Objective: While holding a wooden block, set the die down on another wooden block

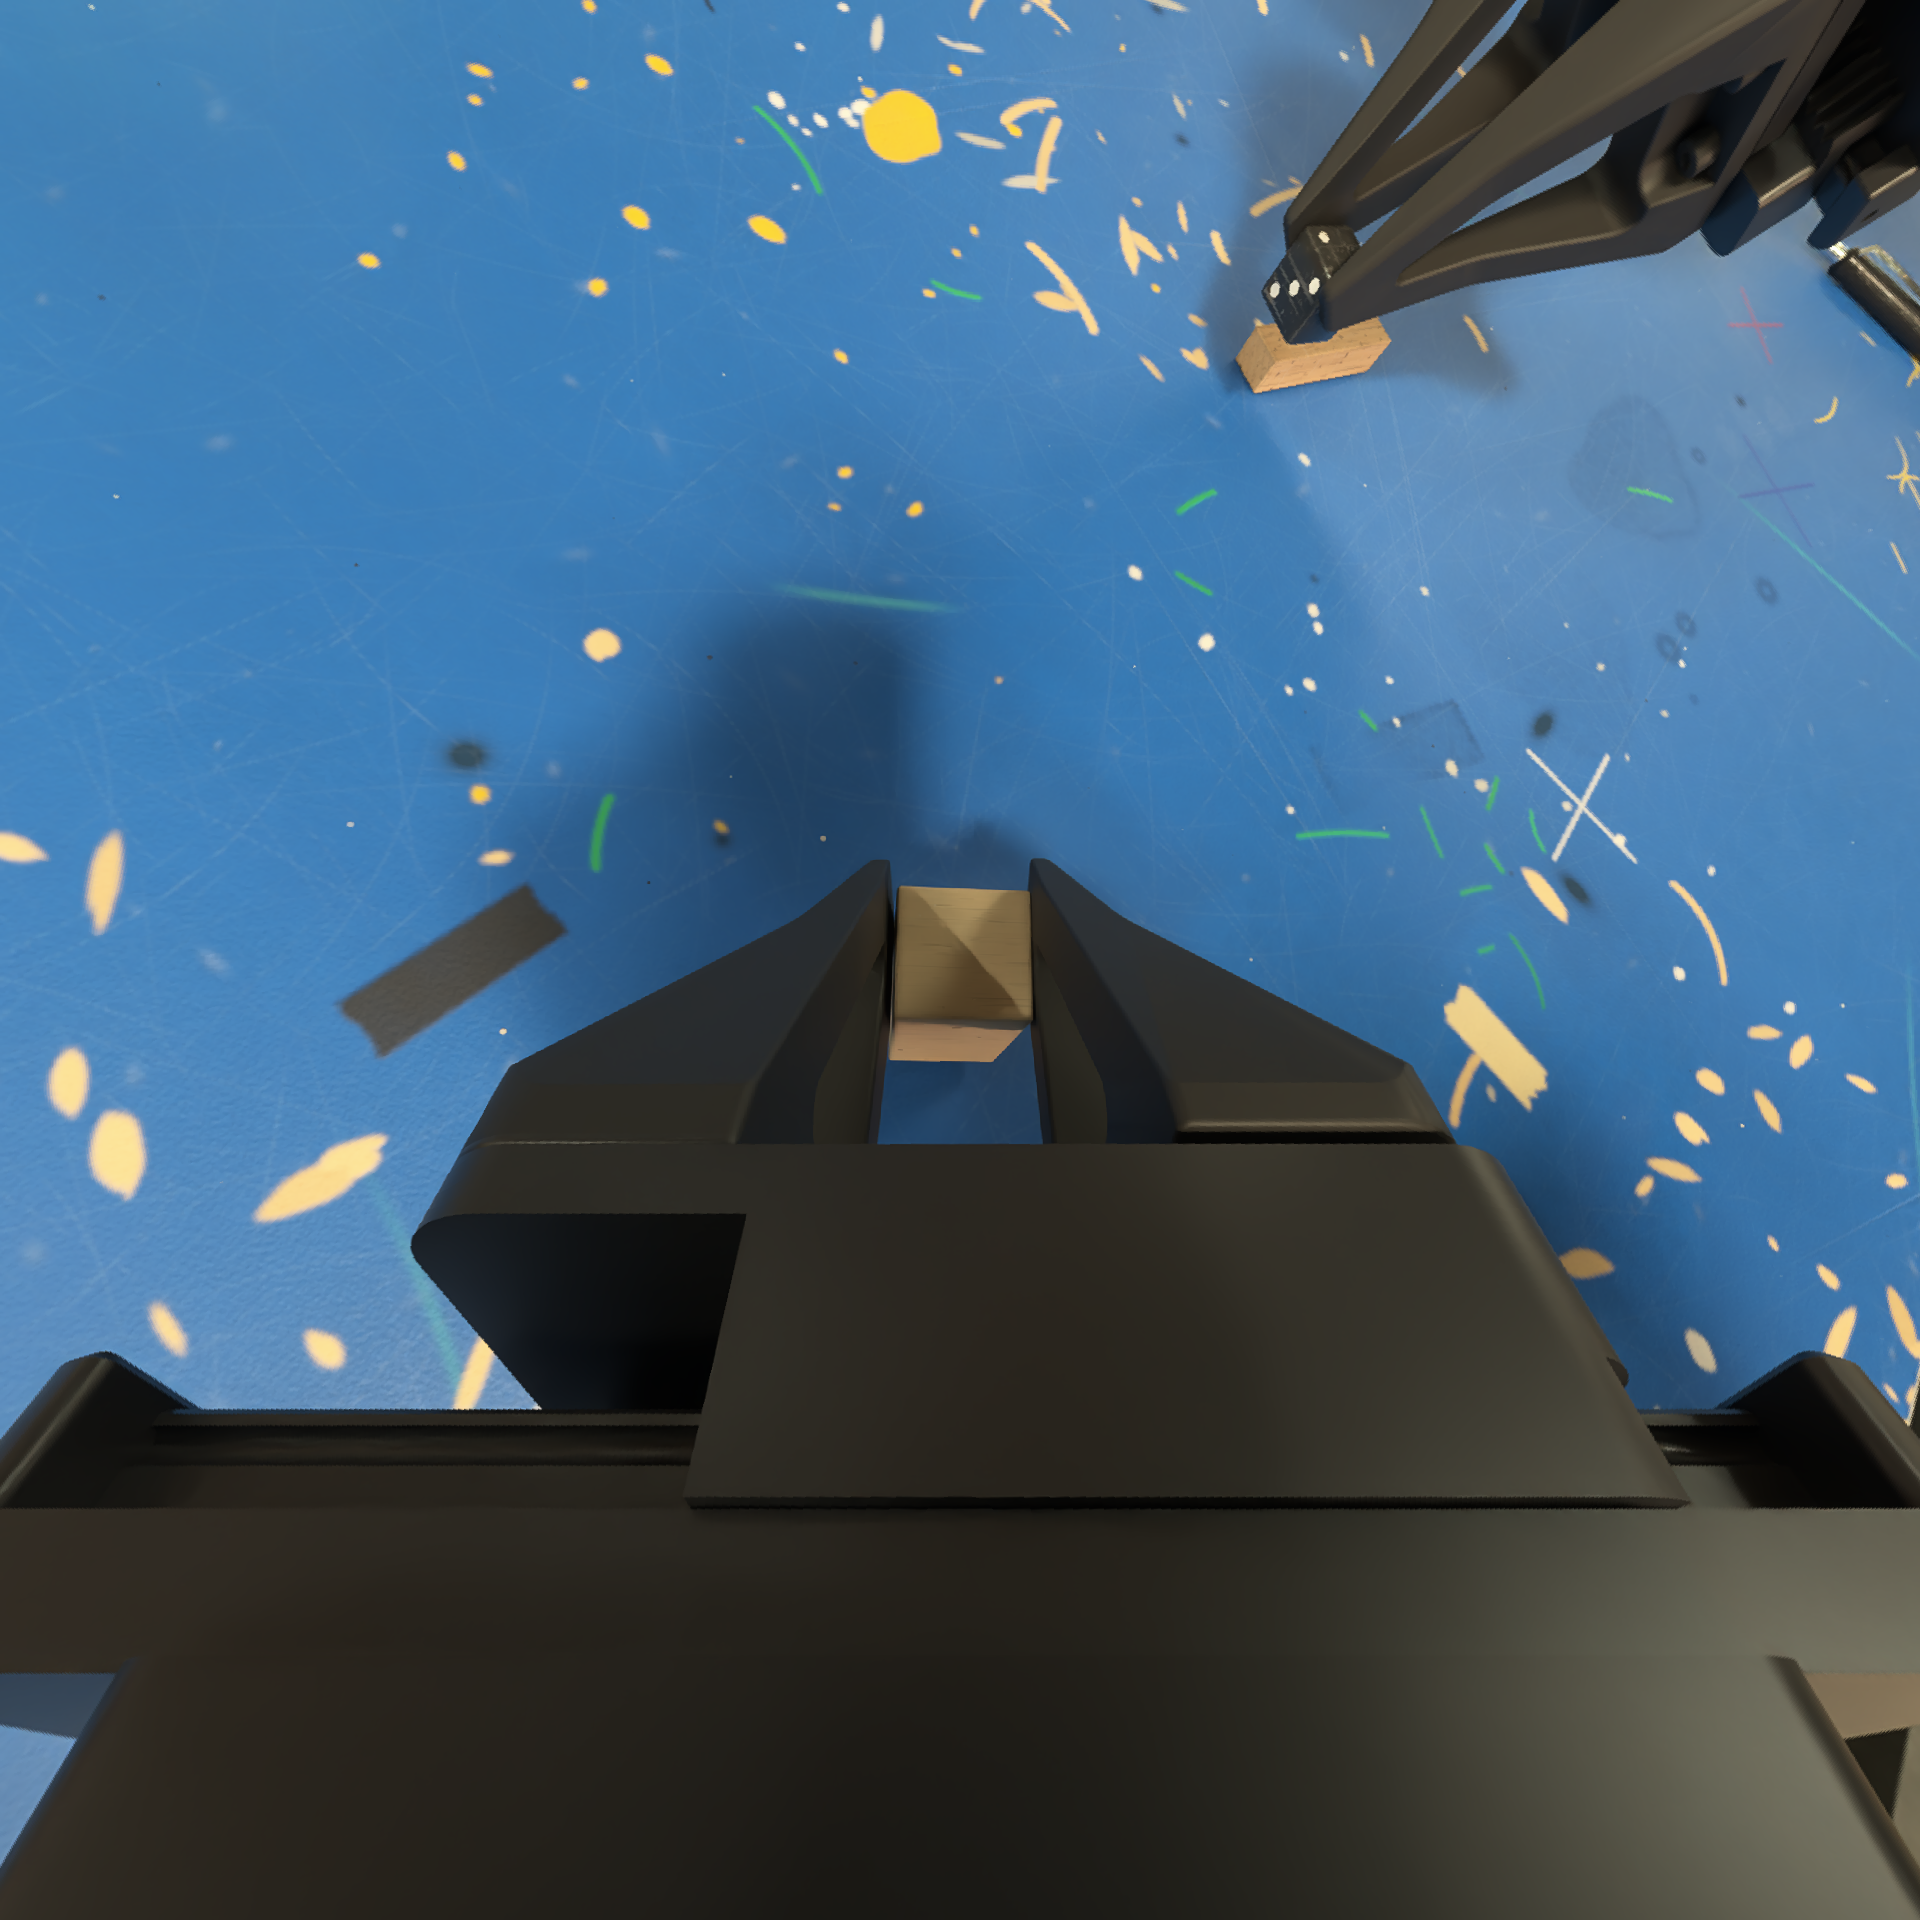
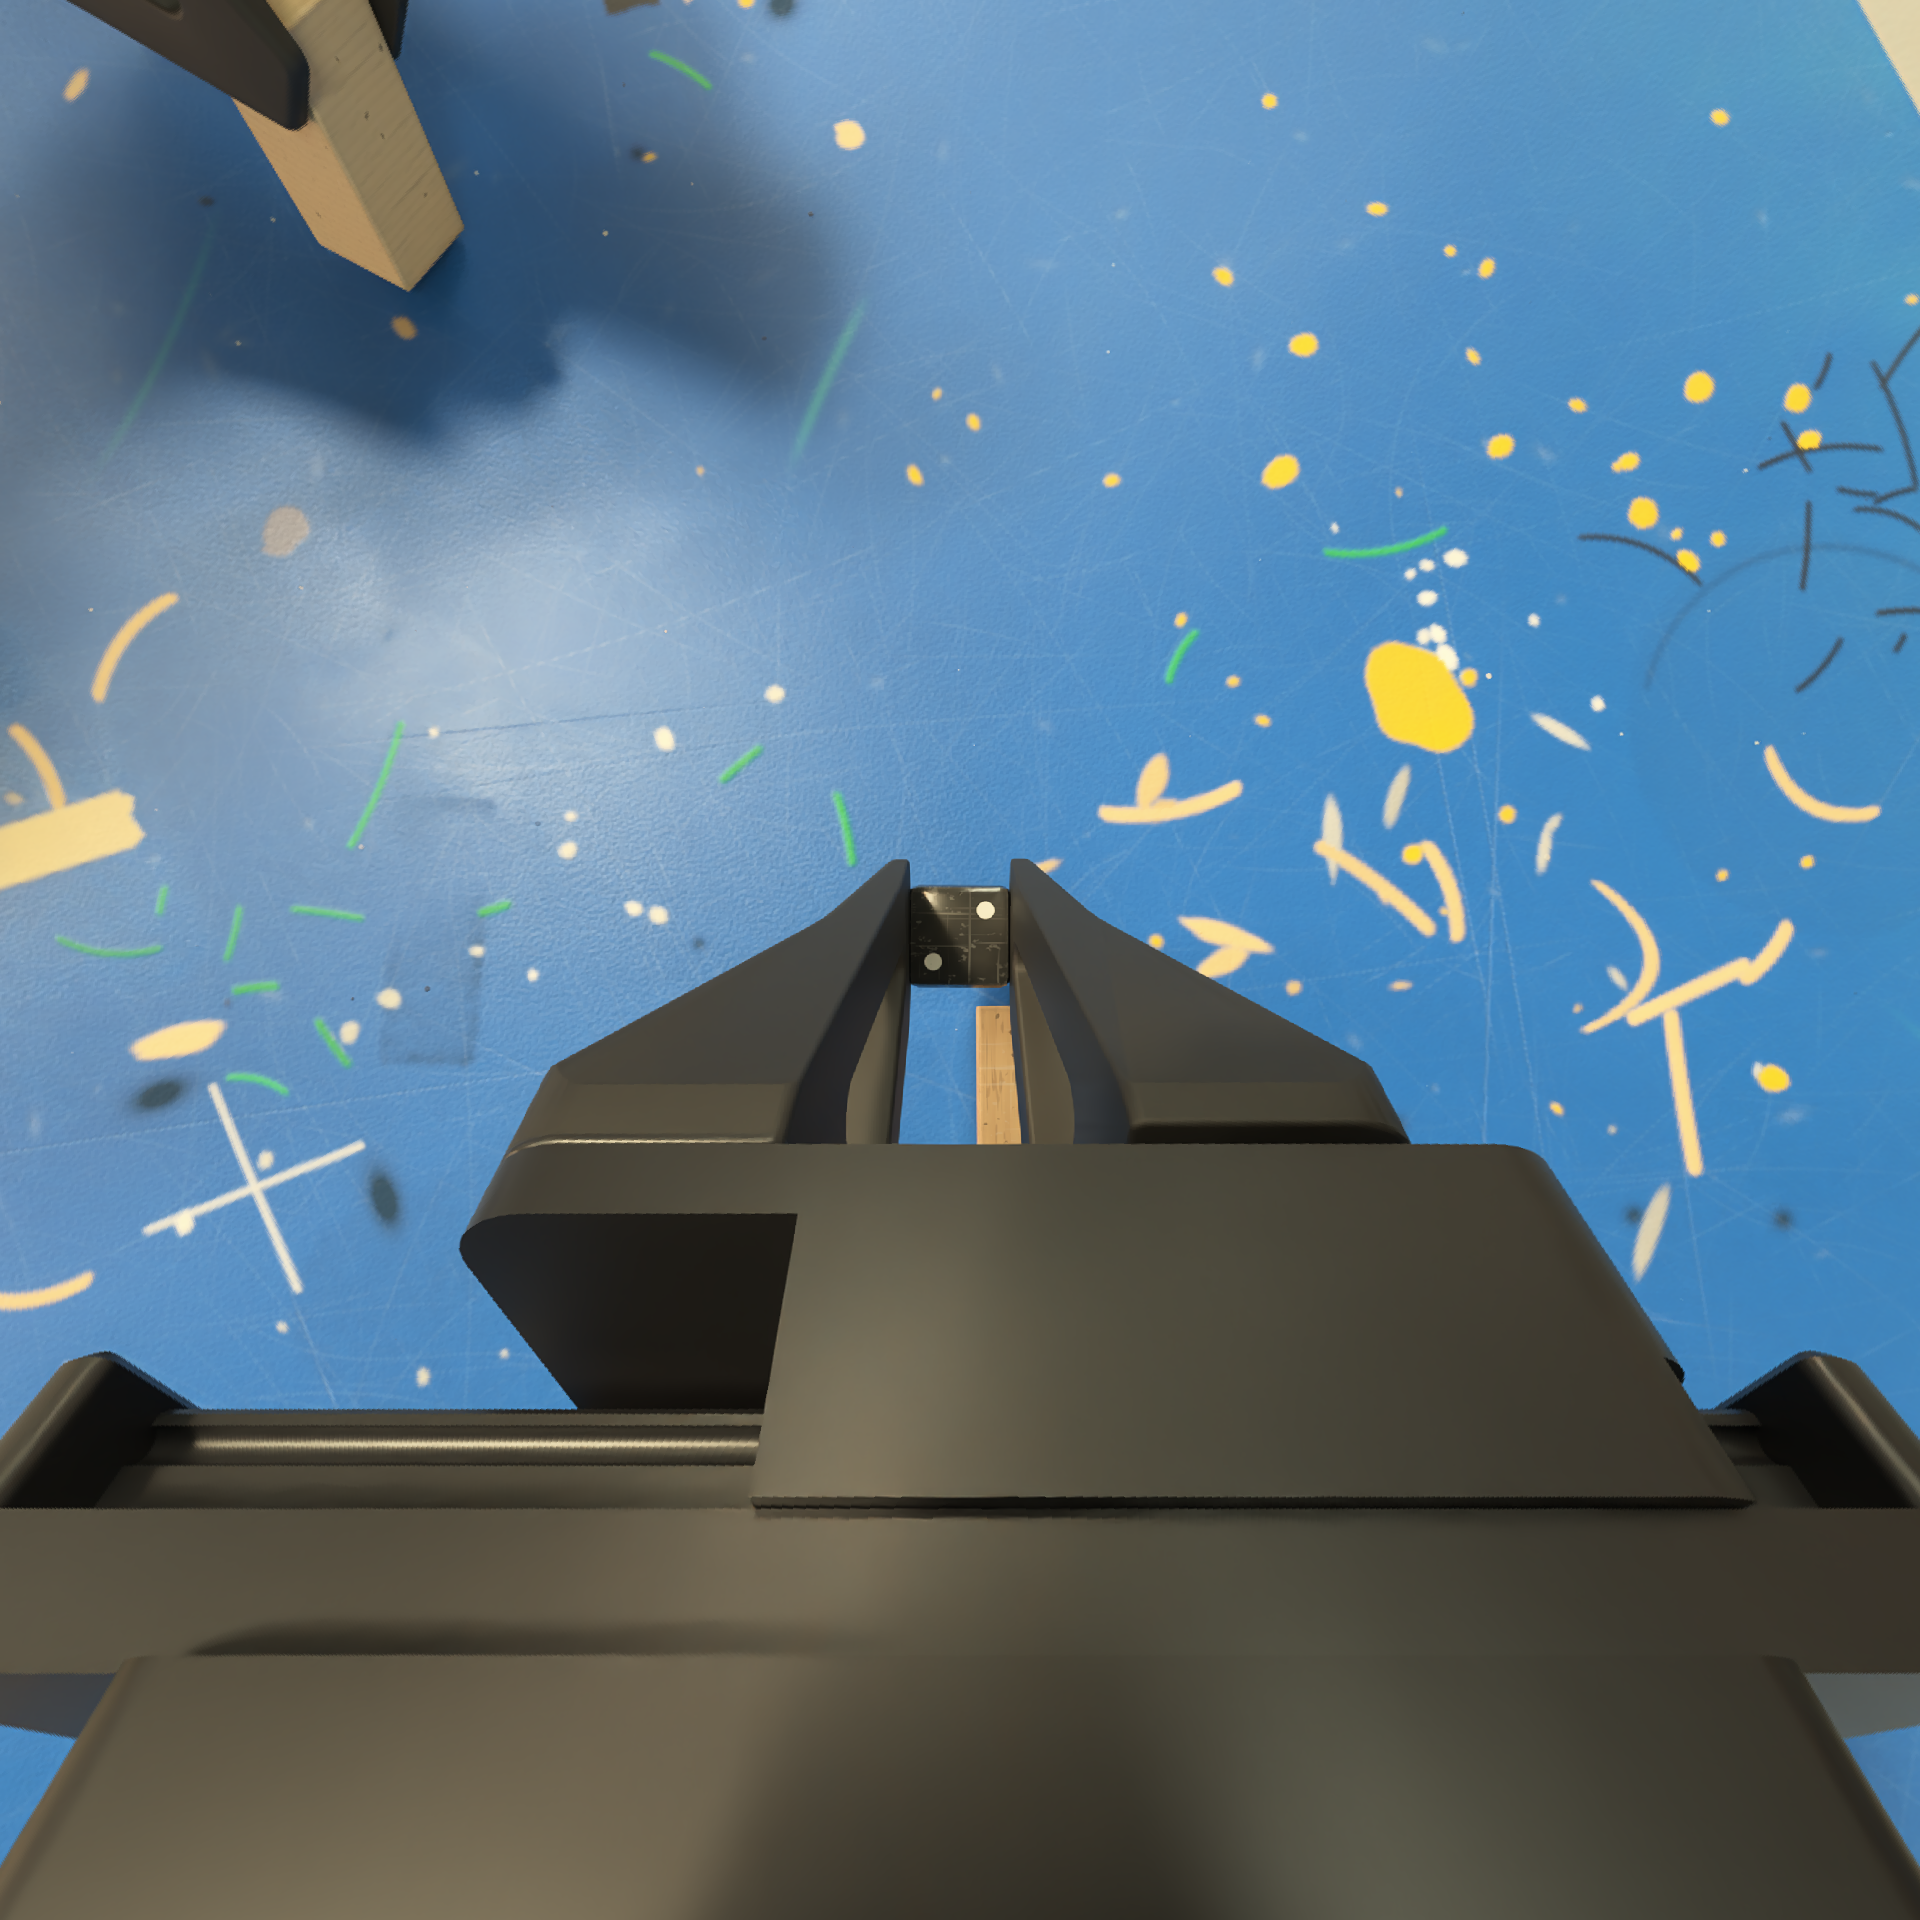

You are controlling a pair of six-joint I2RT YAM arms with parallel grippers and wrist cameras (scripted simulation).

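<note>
Presently listed: left gripper (image 1: 961,883), both fingers clamped on a pale wooden block (image 1: 961,961) held clear above the blue paint-flecked table (image 1: 416,468). Right gripper (image 2: 959,878), fingers closed narrowly on a black die (image 2: 958,935) with white pips, two showing toward its wrist camera. Second wooden block (image 1: 1314,358), lying flat on the table directly beneath the die; from the left wrist view the die's lower edge appears to meet its top face.
</note>
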